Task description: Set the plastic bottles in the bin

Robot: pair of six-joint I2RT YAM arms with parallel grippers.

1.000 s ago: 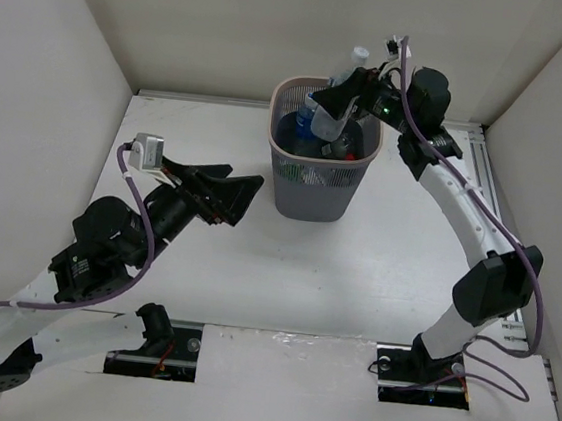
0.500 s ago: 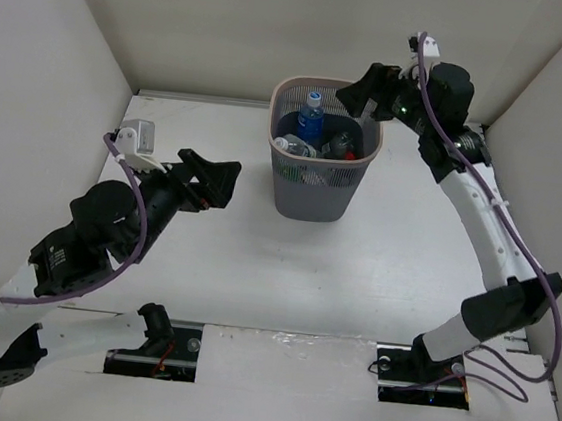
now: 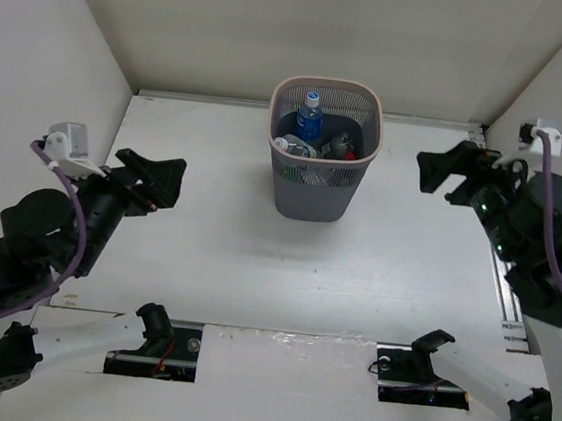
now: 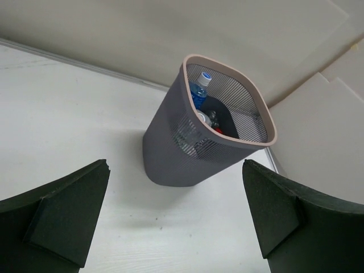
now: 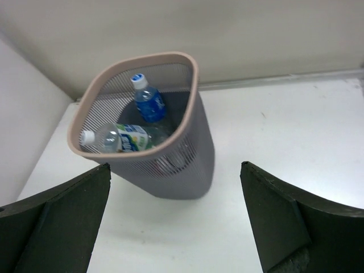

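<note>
The grey mesh bin (image 3: 320,186) with a pinkish rim stands at the back middle of the table. Inside it lie plastic bottles: a blue-labelled one (image 3: 310,119) upright, a clear white-capped one (image 3: 292,146) on its side, and others underneath. The bin shows in the left wrist view (image 4: 187,153) and the right wrist view (image 5: 170,165), with the blue bottle (image 5: 148,102) and the white-capped bottle (image 5: 116,138) inside. My left gripper (image 3: 159,180) is open and empty, left of the bin. My right gripper (image 3: 444,173) is open and empty, right of the bin.
White walls close in the table at the back and both sides. A metal rail (image 3: 499,284) runs along the right edge. The arm bases (image 3: 162,334) sit at the near edge.
My right gripper let a bottle go into the bin, then drew back right and toward me. My left gripper drew back left, away from the bin.
</note>
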